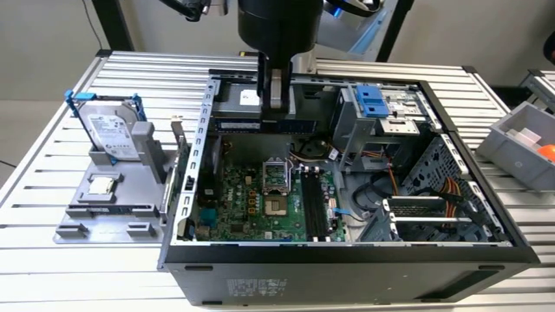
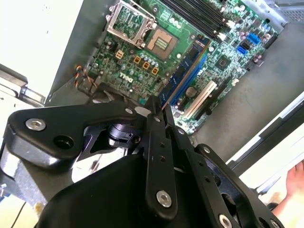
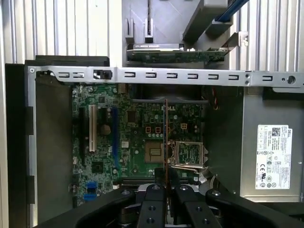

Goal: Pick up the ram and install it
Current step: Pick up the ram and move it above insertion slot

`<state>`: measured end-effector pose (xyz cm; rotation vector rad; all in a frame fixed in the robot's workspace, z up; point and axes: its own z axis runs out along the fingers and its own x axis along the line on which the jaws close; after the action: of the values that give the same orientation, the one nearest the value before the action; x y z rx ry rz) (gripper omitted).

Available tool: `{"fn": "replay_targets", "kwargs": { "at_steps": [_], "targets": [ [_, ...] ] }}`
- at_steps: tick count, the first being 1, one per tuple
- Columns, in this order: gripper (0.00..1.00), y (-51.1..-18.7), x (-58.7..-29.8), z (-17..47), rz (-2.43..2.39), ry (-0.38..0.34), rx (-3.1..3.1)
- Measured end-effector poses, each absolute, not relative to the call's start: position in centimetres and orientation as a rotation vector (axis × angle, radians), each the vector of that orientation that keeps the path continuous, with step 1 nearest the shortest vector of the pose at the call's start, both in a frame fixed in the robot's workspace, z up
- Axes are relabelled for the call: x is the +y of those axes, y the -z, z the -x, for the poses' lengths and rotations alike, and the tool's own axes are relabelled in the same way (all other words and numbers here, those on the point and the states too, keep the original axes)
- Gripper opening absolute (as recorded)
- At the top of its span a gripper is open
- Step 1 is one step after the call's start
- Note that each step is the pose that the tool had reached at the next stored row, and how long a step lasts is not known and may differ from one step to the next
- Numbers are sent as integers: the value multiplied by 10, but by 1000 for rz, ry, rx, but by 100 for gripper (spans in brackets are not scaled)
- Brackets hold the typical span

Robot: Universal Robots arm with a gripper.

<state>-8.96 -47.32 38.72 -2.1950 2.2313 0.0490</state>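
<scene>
Exterior view, read from its left to its right. The slatted tabletop (image 1: 43,149) carries a grey holder (image 1: 113,209), in which a hard drive (image 1: 113,133) in a blue-handled frame stands upright and a small square processor chip (image 1: 101,185) lies flat.

Beside the holder sits an open computer case (image 1: 347,263), with the green motherboard (image 1: 247,205) exposed on its floor. Over the rear part of the case the arm comes down from above. Its claw (image 1: 277,114) is pressed together on the ram (image 1: 290,125), pinching the stick by its upper edge so that it hangs on edge above the board.

The black memory slots (image 1: 314,207) lie nearer the front of the case, apart from the ram. At the far right of the exterior view stands a grey bin (image 1: 511,144).

In the first wrist view the ram (image 3: 166,142) appears edge-on as a thin line running out from the claw (image 3: 166,187). In the second wrist view the ram (image 2: 186,72) slants over the board from the claw (image 2: 161,112), and a person's hand (image 2: 294,190) shows at the corner.
</scene>
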Motion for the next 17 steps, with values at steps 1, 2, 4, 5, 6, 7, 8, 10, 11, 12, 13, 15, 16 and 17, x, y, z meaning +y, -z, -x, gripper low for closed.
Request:
{"fn": "replay_targets", "kwargs": {
  "at_steps": [1, 2, 4, 5, 6, 7, 8, 10, 11, 12, 13, 15, 16, 17],
  "targets": [
    [0, -387, -473, 89, 2194, -49, 2232],
    [0, -387, -473, 88, 2193, -49, 2234],
    [0, -387, -473, 86, 2190, -49, 2236],
    [0, -387, -473, 85, 2189, -49, 2237],
    [0, -387, -473, 84, 2186, -49, 2240],
    [0, -387, -473, 84, 2182, -49, 2244],
    [0, -387, -473, 83, 2179, -49, 2246],
    [0, -387, -473, 82, 2173, -49, 2252],
    [0, -387, -473, 82, 2171, -49, 2254],
    [0, -387, -473, 82, 2171, -49, 2254],
    [0, -387, -473, 81, 2171, -49, 2254],
    [0, -387, -473, 80, 2171, -49, 2254],
    [0, -387, -473, 79, 2171, -49, 2254],
    [0, -387, -473, 78, 2171, -49, 2254]
  ]
}}
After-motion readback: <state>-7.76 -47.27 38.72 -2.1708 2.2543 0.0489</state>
